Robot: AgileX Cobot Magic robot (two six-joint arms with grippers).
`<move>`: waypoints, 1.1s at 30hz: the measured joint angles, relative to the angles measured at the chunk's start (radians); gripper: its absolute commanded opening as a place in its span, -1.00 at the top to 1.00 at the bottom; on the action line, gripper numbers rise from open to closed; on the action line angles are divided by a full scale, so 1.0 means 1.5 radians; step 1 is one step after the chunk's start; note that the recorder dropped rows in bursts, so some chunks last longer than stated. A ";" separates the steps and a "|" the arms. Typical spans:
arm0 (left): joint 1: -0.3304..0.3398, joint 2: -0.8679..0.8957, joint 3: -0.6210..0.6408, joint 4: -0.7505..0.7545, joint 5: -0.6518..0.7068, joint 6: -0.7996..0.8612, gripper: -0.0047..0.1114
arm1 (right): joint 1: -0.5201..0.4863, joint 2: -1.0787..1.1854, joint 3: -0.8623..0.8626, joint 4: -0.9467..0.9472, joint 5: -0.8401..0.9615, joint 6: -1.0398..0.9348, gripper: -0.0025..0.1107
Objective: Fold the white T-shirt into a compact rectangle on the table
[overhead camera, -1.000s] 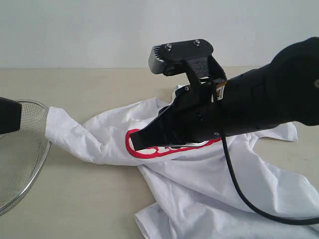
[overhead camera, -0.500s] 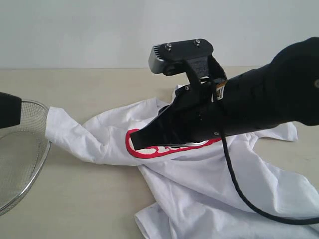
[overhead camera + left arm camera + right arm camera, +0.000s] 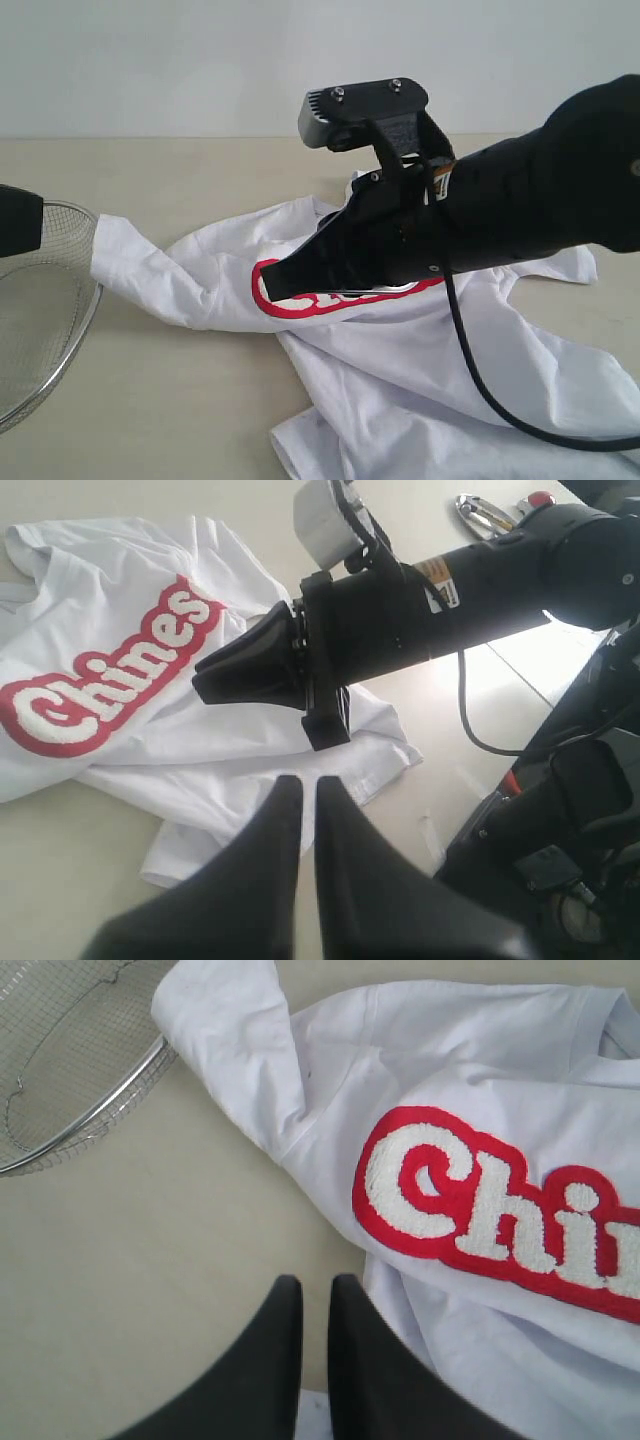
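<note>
The white T-shirt (image 3: 400, 370) lies crumpled and spread on the beige table (image 3: 180, 400), its red "Chines" lettering (image 3: 110, 670) facing up. My right gripper (image 3: 276, 283) hovers over the chest lettering, pointing left, with its jaws shut and nothing in them. In the right wrist view the right gripper (image 3: 315, 1282) sits over bare table (image 3: 150, 1260) beside the shirt (image 3: 480, 1090). My left gripper (image 3: 305, 782) is shut and empty, above the shirt's (image 3: 130, 600) edge and facing the right gripper (image 3: 205, 680). Only a black part of the left arm (image 3: 15, 222) shows at the exterior view's left edge.
A round wire-mesh basket (image 3: 85, 320) stands at the table's left, touching a sleeve; it is also in the right wrist view, where the basket (image 3: 90, 1110) shows its rim. The right arm's black cable (image 3: 480, 380) hangs over the shirt. Robot base parts (image 3: 560, 810) stand past the table edge.
The black part of the left arm at the left edge has risen slightly. Shirt and right arm have not moved.
</note>
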 measured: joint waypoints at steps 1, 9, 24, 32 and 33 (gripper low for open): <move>0.000 0.000 0.000 0.000 0.000 0.000 0.84 | 0.000 0.000 0.000 0.000 0.000 0.000 0.84; 0.000 0.000 0.000 0.000 0.000 0.000 0.84 | 0.000 0.000 0.000 0.000 -0.001 0.000 0.84; 0.000 0.000 0.000 -0.014 -0.001 0.000 0.84 | 0.000 0.000 0.000 0.000 -0.002 0.000 0.84; 0.000 0.000 0.000 -0.020 -0.001 0.000 0.84 | 0.000 0.000 0.000 0.000 -0.003 0.000 0.84; 0.000 0.000 0.000 -0.020 -0.001 0.000 0.84 | 0.000 0.000 0.000 0.000 -0.003 0.000 0.84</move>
